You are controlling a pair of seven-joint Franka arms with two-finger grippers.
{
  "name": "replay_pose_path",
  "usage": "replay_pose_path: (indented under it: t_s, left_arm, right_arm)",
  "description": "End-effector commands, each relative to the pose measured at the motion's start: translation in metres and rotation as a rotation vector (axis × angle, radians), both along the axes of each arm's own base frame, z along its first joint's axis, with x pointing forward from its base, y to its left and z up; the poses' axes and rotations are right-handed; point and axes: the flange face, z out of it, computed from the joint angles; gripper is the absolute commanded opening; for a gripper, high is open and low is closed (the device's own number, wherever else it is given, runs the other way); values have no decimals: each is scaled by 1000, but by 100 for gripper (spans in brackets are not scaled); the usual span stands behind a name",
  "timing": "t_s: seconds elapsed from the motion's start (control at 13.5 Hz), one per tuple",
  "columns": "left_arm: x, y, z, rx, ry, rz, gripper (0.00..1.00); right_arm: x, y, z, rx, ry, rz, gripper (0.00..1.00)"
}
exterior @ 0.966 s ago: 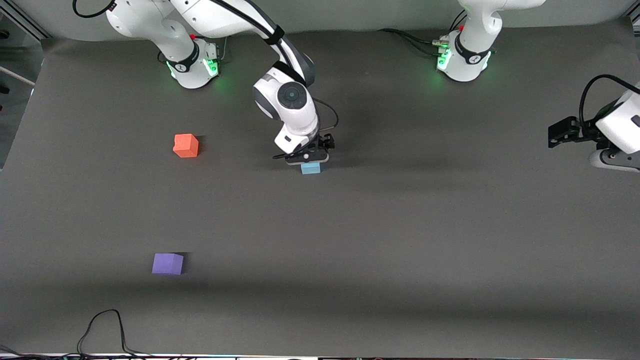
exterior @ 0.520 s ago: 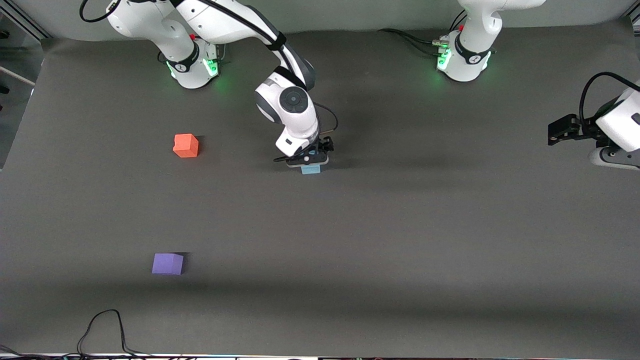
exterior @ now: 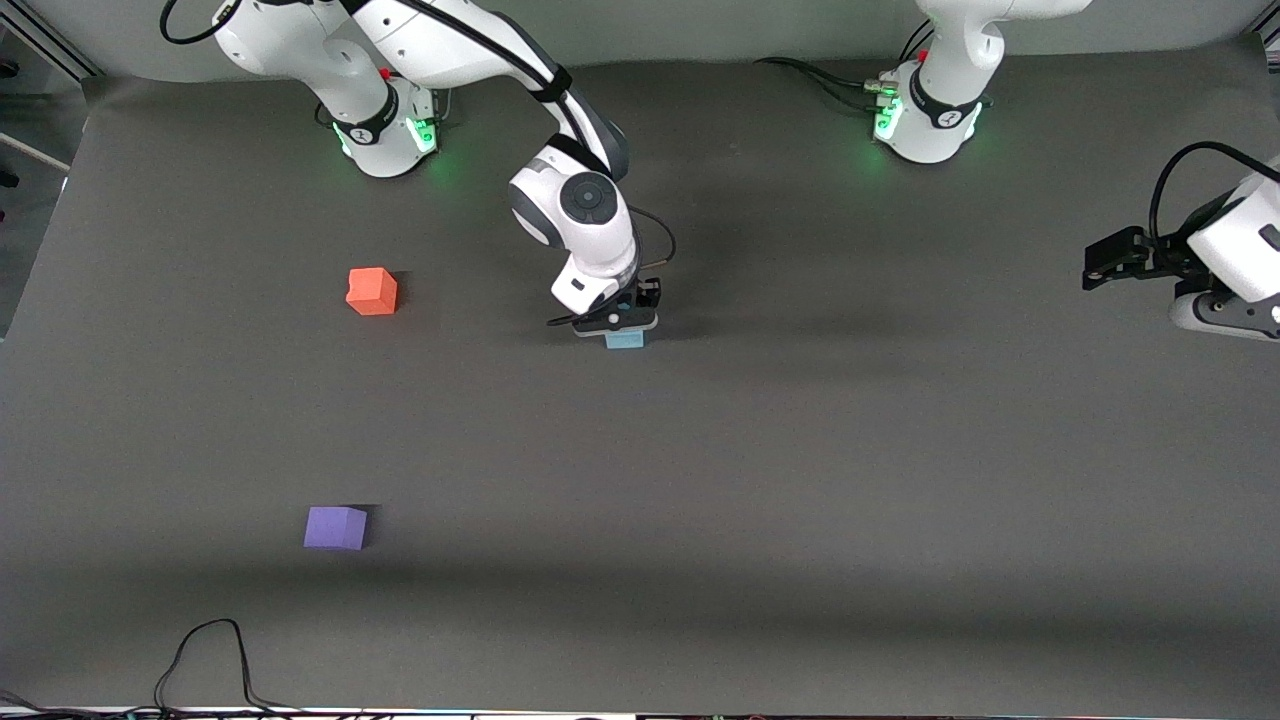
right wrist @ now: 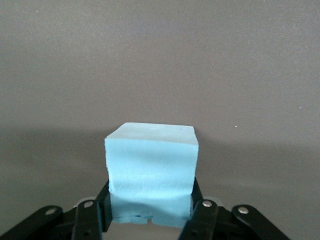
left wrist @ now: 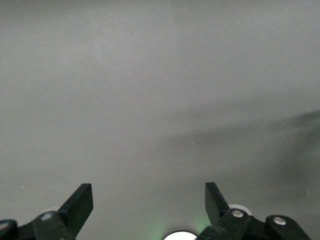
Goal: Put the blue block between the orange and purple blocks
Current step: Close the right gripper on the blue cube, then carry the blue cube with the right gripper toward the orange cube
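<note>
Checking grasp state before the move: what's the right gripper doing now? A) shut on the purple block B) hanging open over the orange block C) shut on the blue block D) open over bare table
C: in the right wrist view the right gripper has its fingers pressed against both sides of the blue block, while the orange block and purple block sit alone toward the right arm's end of the table.

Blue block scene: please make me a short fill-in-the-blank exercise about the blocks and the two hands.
1. The right hand is shut on the ____ block.
2. The purple block lies ____ to the front camera than the orange block.
3. The left hand is ____ and holds nothing.

Missing words: blue; nearer; open
</note>
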Motion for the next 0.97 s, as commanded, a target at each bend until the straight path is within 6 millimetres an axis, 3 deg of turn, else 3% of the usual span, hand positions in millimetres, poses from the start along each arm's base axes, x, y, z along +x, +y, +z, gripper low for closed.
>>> replay_pose_path:
  t_s: [0.0, 0.3, 0.45, 0.52, 0.67, 0.74, 0.89]
  left_arm:
    - [-7, 0, 9, -12, -7, -8, 100]
    - [-5, 0, 9, 9, -27, -12, 100]
    - [-3, 0, 8, 16, -31, -14, 100]
    - [-3, 0, 7, 25, -34, -16, 100]
    - [-2, 1, 7, 26, -37, -15, 100]
    - [-2, 1, 7, 26, -37, -13, 100]
    - [-2, 5, 6, 24, -34, -7, 100]
  right_arm:
    - [-2, -4, 44, -42, 9, -2, 16]
    - [38, -72, 160, -64, 9, -49, 16]
    - [56, -131, 204, -56, 28, -42, 16]
    - [63, -176, 218, -33, 33, -7, 16]
    - [72, -283, 233, 45, 42, -8, 16]
    - [76, -328, 228, 67, 70, -31, 16]
    - [78, -408, 192, 75, 140, -132, 16]
